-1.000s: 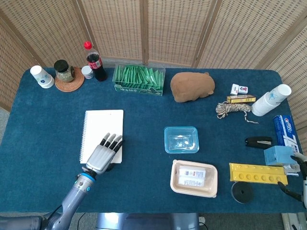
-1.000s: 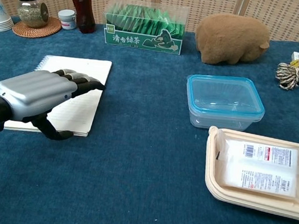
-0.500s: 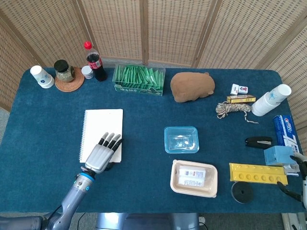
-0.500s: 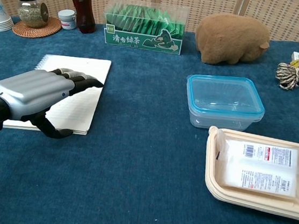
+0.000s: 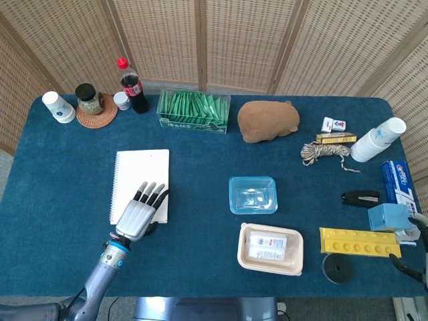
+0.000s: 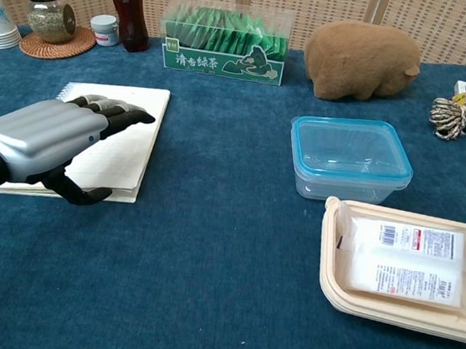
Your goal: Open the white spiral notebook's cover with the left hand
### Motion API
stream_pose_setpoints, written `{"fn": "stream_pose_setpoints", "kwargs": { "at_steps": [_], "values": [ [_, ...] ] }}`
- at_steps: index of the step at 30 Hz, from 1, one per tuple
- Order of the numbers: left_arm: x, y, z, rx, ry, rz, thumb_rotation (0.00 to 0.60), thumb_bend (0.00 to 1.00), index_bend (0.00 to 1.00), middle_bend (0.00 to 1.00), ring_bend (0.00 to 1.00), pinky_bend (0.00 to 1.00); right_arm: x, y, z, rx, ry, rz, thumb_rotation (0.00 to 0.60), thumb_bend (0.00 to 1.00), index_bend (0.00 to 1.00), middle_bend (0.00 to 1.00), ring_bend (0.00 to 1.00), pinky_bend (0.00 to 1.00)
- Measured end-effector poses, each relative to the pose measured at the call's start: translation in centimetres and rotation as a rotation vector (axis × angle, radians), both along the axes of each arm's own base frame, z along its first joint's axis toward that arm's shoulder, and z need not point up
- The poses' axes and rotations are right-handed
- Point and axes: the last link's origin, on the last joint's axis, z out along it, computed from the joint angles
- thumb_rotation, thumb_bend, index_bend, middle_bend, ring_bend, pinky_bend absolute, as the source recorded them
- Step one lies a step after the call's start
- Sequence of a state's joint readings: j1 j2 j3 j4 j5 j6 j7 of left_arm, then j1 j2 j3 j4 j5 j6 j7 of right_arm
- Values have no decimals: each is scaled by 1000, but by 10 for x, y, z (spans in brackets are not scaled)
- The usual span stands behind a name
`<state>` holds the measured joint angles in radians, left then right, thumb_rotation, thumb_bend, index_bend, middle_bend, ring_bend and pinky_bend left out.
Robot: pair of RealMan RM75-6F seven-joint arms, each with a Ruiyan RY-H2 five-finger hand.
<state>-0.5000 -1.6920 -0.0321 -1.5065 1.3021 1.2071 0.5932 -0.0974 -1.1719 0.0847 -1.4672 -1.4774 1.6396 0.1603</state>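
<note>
The white spiral notebook (image 5: pixel 142 175) (image 6: pixel 126 139) lies flat and closed on the blue table, its spiral along the left edge. My left hand (image 5: pixel 139 212) (image 6: pixel 45 140) lies palm down over the notebook's near right part, fingers stretched out on the cover. Its thumb curls down by the notebook's near edge. Nothing is gripped, and the cover is not lifted. Only dark fingertips of my right hand (image 5: pixel 416 257) show at the far right edge of the head view, beside a yellow tray (image 5: pixel 359 242).
A clear box with a blue lid (image 5: pixel 253 194) (image 6: pixel 349 157) and a beige food tray (image 5: pixel 270 249) (image 6: pixel 407 268) lie right of the notebook. A green tea box (image 5: pixel 193 111), cola bottle (image 5: pixel 132 85), jar, cups and brown plush (image 5: pixel 267 120) line the far edge.
My left hand has shifted a little to the left and away from me, and the notebook has slid slightly left with it. The cover stays flat.
</note>
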Motion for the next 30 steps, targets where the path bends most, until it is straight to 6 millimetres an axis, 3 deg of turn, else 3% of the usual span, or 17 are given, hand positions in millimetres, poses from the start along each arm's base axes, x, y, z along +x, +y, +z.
{"fn": "stream_pose_setpoints", "kwargs": {
  "at_steps": [10, 18, 24, 30],
  "values": [
    [-4, -3, 11, 89, -81, 7, 600, 386, 0, 0, 0, 0, -1, 2, 3, -21, -2, 12, 600, 182, 198, 203, 167, 288],
    [-15, -9, 41, 298, -257, 57, 600, 409, 0, 0, 0, 0, -2, 4, 7, -47, -5, 30, 600, 184, 197, 204, 167, 289],
    [-47, -28, 77, 501, -364, 173, 600, 406, 0, 0, 0, 0, 0, 1, 7, -46, -6, 46, 600, 184, 197, 203, 167, 288],
    [-83, -52, 103, 587, -338, 288, 600, 404, 0, 0, 0, 0, 2, -3, 4, -38, -7, 64, 600, 185, 197, 203, 167, 289]
  ]
}}
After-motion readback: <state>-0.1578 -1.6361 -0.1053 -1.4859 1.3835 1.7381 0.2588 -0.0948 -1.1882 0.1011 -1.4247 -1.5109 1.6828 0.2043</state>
